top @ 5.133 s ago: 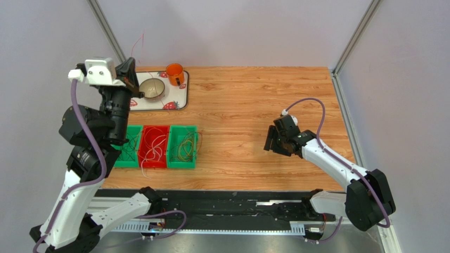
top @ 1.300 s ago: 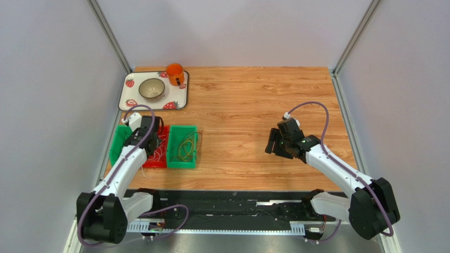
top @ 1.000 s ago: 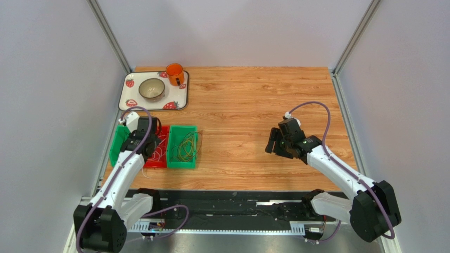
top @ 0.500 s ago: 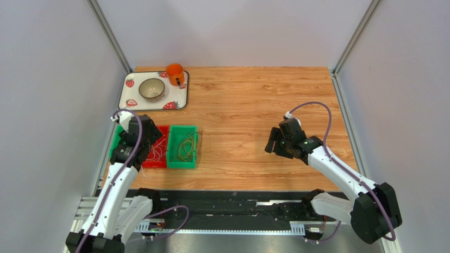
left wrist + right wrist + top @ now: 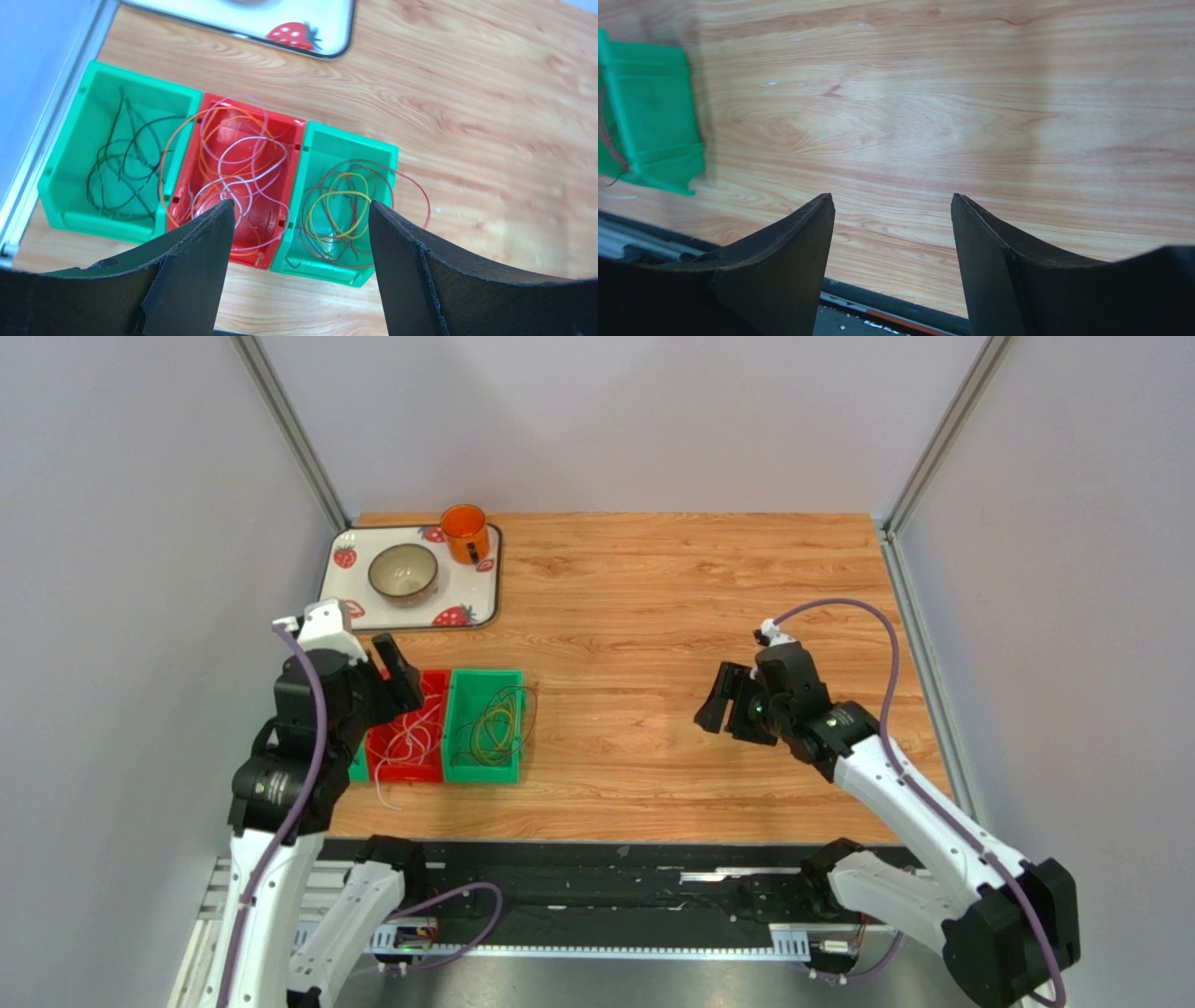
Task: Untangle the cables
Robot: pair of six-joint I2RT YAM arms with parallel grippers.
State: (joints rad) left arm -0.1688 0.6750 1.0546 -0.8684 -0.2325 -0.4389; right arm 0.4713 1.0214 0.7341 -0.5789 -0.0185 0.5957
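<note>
Top view: left gripper (image 5: pixel 399 669) above the red plastic bin (image 5: pixel 407 776), right gripper (image 5: pixel 718 709) well apart over the wood-grain table (image 5: pixel 631 602). Left wrist: fingers wide, empty; thin white and orange cables (image 5: pixel 238 164) coil in that bin, with one orange loop (image 5: pixel 163 171) straying over the green plastic bin (image 5: pixel 105 227), so lifting may snag it and drag the bins. Right wrist: fingers wide, empty, likely too far off to steady anything.

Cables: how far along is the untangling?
Done: dark cables look separated in the left green bin. In hand: nothing; left end effector and right end effector open, empty. Remaining: white and orange loops mixed in the red bin, yellow and red-brown in the right green bin.
</note>
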